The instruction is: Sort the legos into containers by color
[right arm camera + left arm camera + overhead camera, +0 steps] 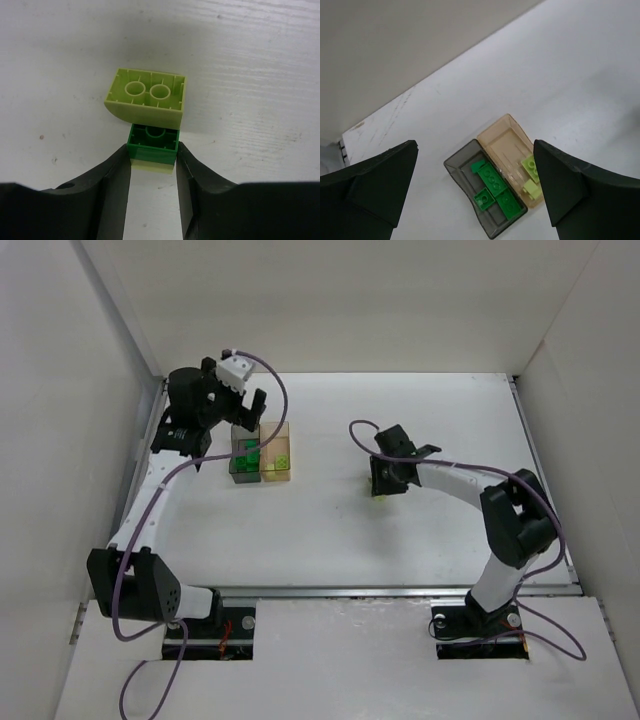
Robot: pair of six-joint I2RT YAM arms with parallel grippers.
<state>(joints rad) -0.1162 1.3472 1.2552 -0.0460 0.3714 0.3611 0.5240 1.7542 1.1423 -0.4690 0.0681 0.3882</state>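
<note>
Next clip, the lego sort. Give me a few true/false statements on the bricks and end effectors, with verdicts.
1. The left end effector is open and empty. True.
2. The grey container is empty. False: it holds dark green bricks.
3. Pale bricks lie in the amber container. True.
4. The right end effector has a finger on each side of a dark green brick. True.
5. The pale brick beyond it shows its studs. False: its hollow underside shows.
</note>
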